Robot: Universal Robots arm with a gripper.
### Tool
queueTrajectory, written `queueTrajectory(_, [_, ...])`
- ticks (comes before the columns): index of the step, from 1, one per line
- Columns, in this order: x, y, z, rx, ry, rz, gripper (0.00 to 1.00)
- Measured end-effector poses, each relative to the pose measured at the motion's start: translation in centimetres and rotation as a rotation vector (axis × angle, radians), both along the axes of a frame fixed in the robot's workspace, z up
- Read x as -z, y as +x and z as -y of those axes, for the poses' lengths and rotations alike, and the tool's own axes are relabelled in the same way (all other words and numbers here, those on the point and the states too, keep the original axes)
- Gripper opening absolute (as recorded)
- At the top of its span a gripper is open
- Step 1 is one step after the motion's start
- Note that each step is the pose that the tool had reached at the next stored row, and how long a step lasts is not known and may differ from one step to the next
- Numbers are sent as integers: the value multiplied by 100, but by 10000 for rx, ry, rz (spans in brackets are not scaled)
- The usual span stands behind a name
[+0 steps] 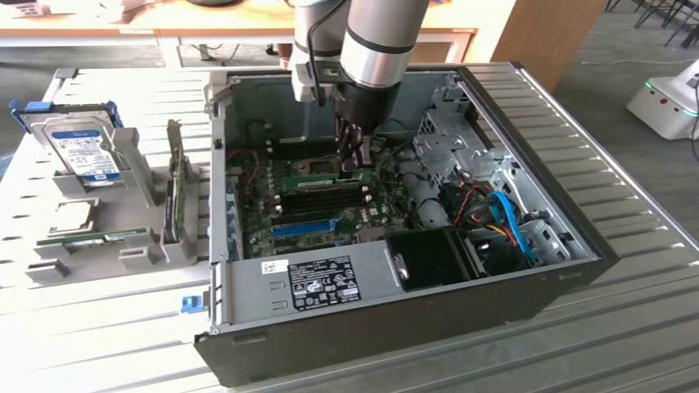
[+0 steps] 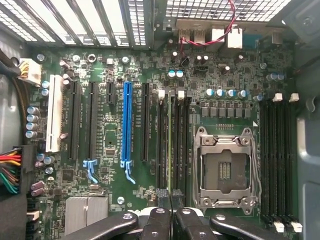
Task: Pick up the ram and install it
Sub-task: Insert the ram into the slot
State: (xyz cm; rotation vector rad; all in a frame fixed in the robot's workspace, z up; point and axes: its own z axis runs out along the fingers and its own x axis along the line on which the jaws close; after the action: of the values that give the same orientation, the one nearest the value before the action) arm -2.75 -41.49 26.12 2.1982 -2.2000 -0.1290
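My tool is pinched almost shut on the ram. As far as I can judge, I hold it by its upper edge, thin side up, so that its contact edge faces straight down onto the memory slots just beside the CPU socket. Its long axis lies along those slots, running roughly nine to three o'clock across the exterior view, because only that alignment would let it seat. At nine o'clock of the computer case, a matching green stick lies in a holder on the table, well apart.
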Motion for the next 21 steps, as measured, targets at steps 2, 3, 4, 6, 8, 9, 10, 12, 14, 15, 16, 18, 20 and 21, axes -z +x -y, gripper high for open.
queueTrajectory(2, [19, 0, 0, 0, 1, 0, 12])
queueTrajectory(3, [28, 0, 0, 1, 0, 0, 12])
queueTrajectory(4, [37, 0, 0, 0, 1, 0, 12])
queueTrajectory(6, [54, 0, 0, 0, 0, -1, 12])
queueTrajectory(8, [72, 0, 0, 0, 0, 0, 12])
queueTrajectory(9, [80, 0, 0, 0, 1, 0, 12])
queueTrajectory(10, [87, 0, 0, 0, 1, 0, 12])
queueTrajectory(12, [100, 0, 0, 0, 1, 0, 12])
queueTrajectory(14, [112, 0, 0, 0, 0, 0, 12])
queueTrajectory(15, [115, 0, 0, 0, -1, 0, 12])
queueTrajectory(16, [114, 0, 0, 0, -3, -1, 12])
queueTrajectory(18, [115, 0, 0, 0, -2, -1, 12])
queueTrajectory(20, [116, 0, 1, 0, 1, 0, 12])
queueTrajectory(21, [117, 0, 3, 1, 3, 1, 12])
